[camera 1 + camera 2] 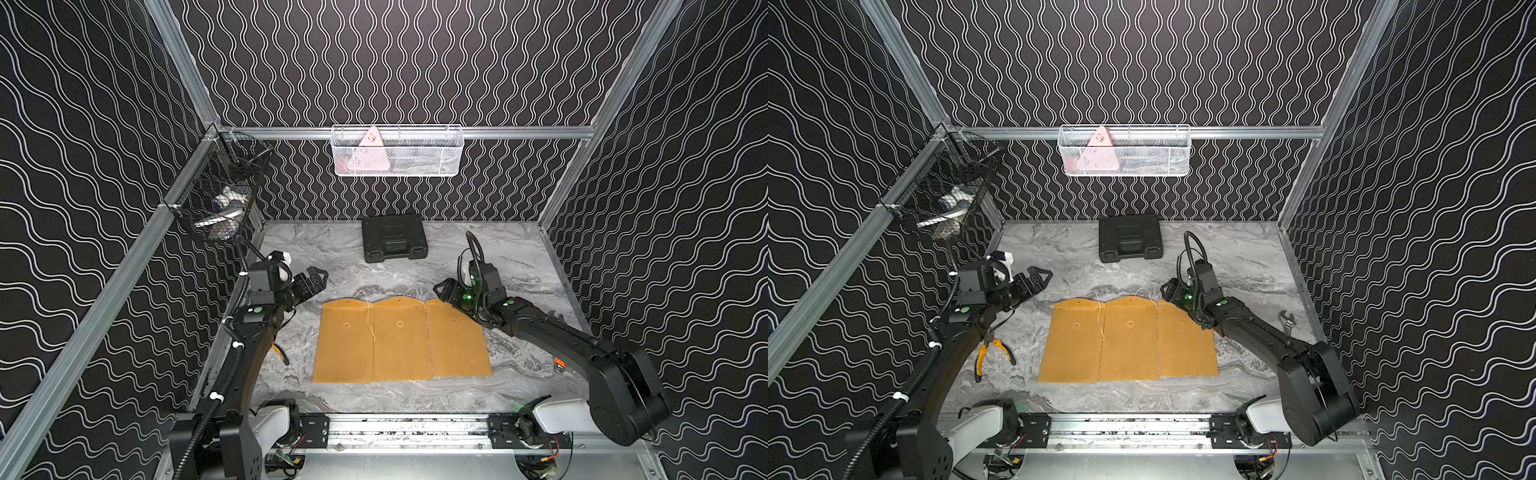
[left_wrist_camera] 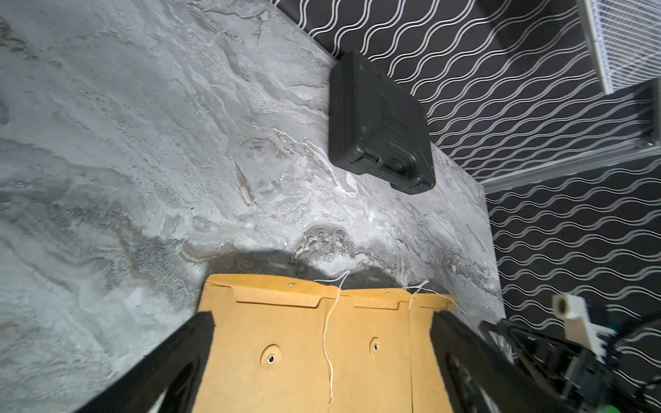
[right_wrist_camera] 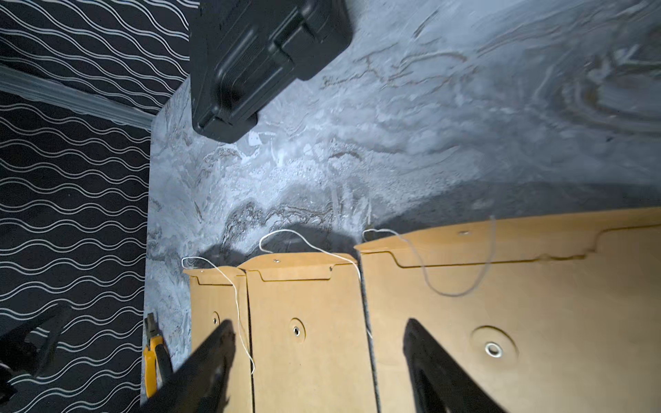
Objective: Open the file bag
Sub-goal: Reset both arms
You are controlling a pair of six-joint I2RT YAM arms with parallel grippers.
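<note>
Three brown file bags (image 1: 402, 340) flat, side by side, mid-frame in both top views; flaps toward top, white strings (image 2: 324, 336) loose.

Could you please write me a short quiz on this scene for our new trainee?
1. How many file bags lie side by side on the table?
2. True or false: the left gripper is clamped on a file bag.
3. What sits on the table beyond the file bags' flap ends? A) a laptop B) a black tool case C) a mug

Key: 1. three; 2. false, it is open and empty; 3. B.
</note>
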